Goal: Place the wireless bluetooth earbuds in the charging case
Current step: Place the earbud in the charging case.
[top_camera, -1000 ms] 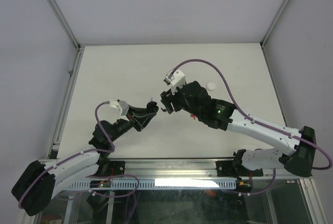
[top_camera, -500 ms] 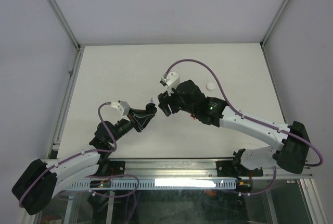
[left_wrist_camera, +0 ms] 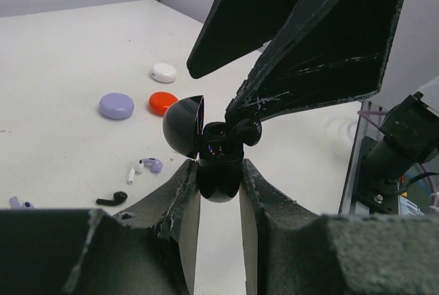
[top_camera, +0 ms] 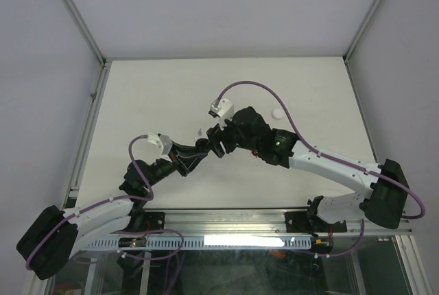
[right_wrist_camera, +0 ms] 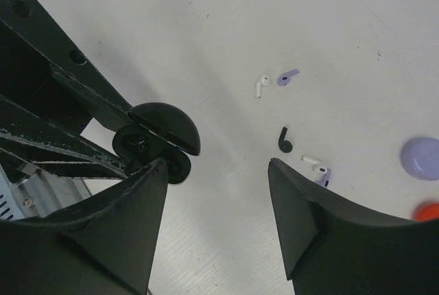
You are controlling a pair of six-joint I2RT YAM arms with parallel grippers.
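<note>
My left gripper is shut on a black round charging case and holds it above the table with its lid open. A rounded black shape sits at the case's mouth; I cannot tell if it is an earbud. My right gripper is open, and its left finger touches the case. A black earbud, a white one, a lavender one and a white-lavender pair lie on the table. In the top view both grippers meet at mid-table.
A lavender case, a red case and a white case lie closed on the table; the white one shows in the top view. The table is walled by a metal frame.
My right gripper has moved left and closed in on the case in my left gripper. The left gripper has shifted slightly with the case still held.
</note>
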